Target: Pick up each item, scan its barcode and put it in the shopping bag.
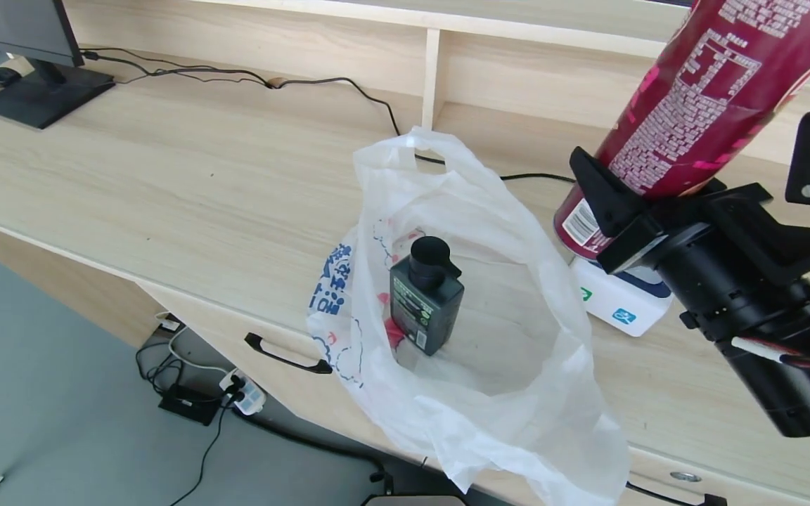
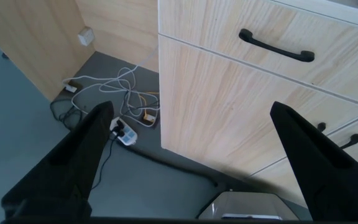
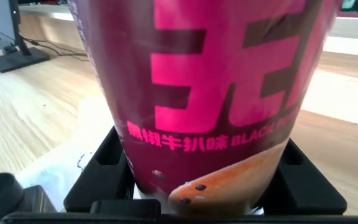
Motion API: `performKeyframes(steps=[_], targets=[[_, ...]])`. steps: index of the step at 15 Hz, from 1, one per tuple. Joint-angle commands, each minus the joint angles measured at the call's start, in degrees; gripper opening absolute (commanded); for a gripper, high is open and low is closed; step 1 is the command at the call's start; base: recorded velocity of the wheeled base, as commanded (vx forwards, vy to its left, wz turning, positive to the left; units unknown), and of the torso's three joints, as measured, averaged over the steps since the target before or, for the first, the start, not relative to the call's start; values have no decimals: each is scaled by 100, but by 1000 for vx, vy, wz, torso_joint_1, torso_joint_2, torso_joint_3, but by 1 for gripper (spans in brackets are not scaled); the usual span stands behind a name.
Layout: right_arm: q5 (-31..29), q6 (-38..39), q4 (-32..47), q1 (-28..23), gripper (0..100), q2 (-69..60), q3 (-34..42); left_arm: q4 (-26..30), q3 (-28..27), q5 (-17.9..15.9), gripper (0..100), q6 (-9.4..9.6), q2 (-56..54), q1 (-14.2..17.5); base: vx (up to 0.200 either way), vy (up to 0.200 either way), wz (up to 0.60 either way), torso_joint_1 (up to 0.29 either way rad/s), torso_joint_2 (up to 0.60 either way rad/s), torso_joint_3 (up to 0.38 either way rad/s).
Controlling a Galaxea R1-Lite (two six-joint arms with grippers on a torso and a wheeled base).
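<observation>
One item bagged, one in grip
Left gripper [image 2: 191, 112] spread wide, holding nothing, hanging beside pale wood drawer fronts [image 2: 229, 106]; mid-desk, translucent white plastic shopping bag [image 1: 517, 232] with mouth open, squat black plastic bottle [image 1: 425, 302] upright inside; further right, right gripper [image 1: 658, 204] clamped on tall crimson cylindrical can [image 1: 700, 91], tilted, base end just over small white box [image 1: 619, 302] on pale wood desk [image 1: 166, 176]

There is one pale wooden worktop [image 1: 166, 183], one thin white plastic shopping bag [image 1: 496, 211], one dark rectangular plastic bottle with a round black cap [image 1: 425, 299], one tall magenta cylindrical snack tube [image 1: 693, 112], one small white box-shaped scanner [image 1: 623, 309], one black flat monitor [image 1: 11, 28] and one white power strip [image 1: 247, 398].
</observation>
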Motion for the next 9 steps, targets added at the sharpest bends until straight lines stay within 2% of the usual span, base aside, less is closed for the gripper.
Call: performKeyframes(steps=[1, 3, 9], targets=[[210, 102, -9, 197, 0, 209, -124, -1, 0, 1, 100, 4, 9, -4, 0, 0, 0, 0, 0, 0], [544, 207, -9, 223, 0, 675, -792, -1, 0, 1, 100, 4, 9, -4, 0, 0, 0, 0, 0, 0], [544, 682, -9, 215, 0, 1246, -951, -1, 0, 1, 100, -5, 9, -4, 0, 0, 0, 0, 0, 0]])
